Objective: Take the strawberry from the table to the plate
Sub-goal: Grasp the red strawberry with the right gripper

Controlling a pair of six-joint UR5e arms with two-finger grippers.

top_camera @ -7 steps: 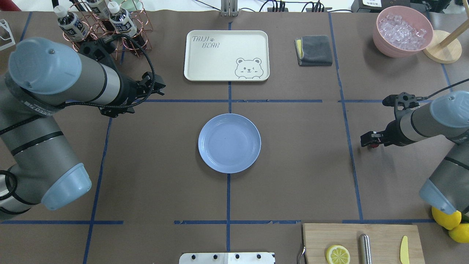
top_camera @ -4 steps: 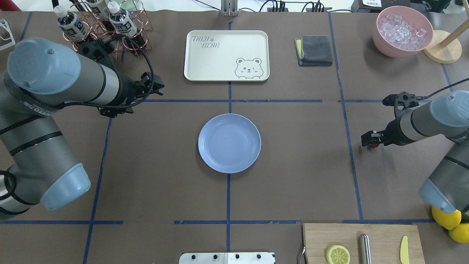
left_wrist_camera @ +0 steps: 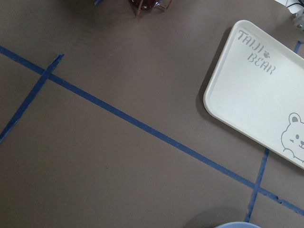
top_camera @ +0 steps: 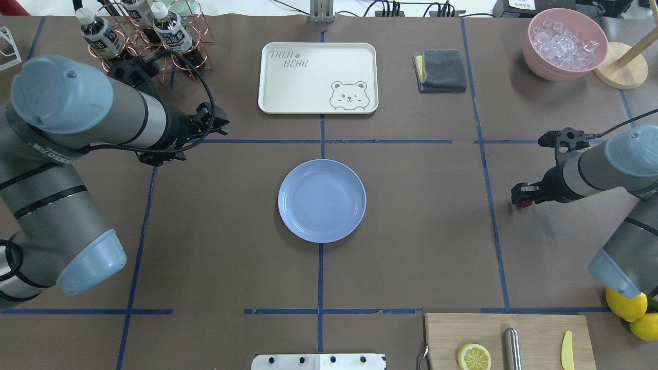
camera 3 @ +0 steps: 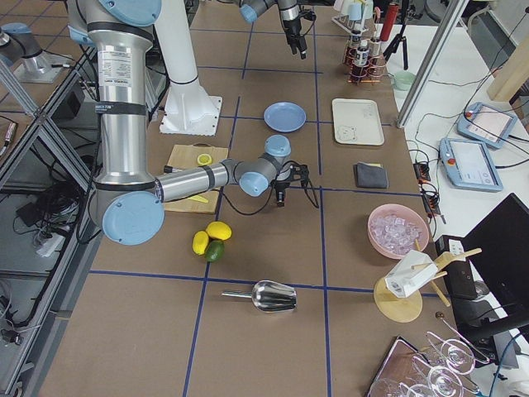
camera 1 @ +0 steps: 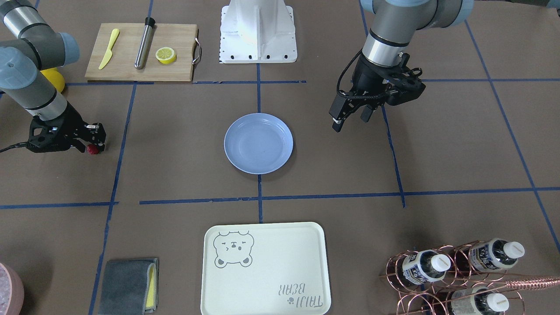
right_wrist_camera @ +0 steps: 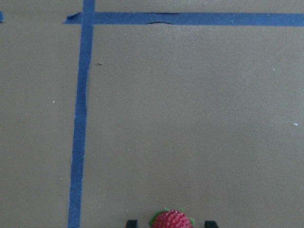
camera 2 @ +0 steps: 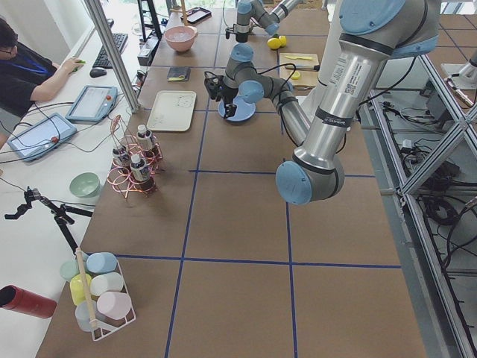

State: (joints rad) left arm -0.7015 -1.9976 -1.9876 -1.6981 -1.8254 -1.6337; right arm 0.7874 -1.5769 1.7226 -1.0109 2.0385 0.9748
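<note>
The strawberry (top_camera: 524,204) is a small red bumpy berry lying on the brown table (top_camera: 411,246), far to the right of the light-blue plate (top_camera: 322,200). My right gripper (top_camera: 520,197) is low over it and open. In the right wrist view the strawberry (right_wrist_camera: 172,220) sits between the two black fingertips (right_wrist_camera: 131,223), with a gap on each side. The front view shows the strawberry (camera 1: 92,149) at the tip of the right gripper (camera 1: 89,142). The plate (camera 1: 258,143) holds nothing. My left gripper (camera 1: 348,119) hangs open above the table, left of the plate in the overhead view.
A cream bear-print tray (top_camera: 317,77) lies beyond the plate, with a grey cloth (top_camera: 440,70) and a pink bowl of ice (top_camera: 565,43) to its right. A bottle rack (top_camera: 139,36) stands at the back left. A cutting board (top_camera: 509,339) with a lemon half (top_camera: 474,356) and whole lemons (top_camera: 627,306) are near right.
My right gripper has shifted slightly to the right over the strawberry, which has stayed on the table. The left arm has barely moved.
</note>
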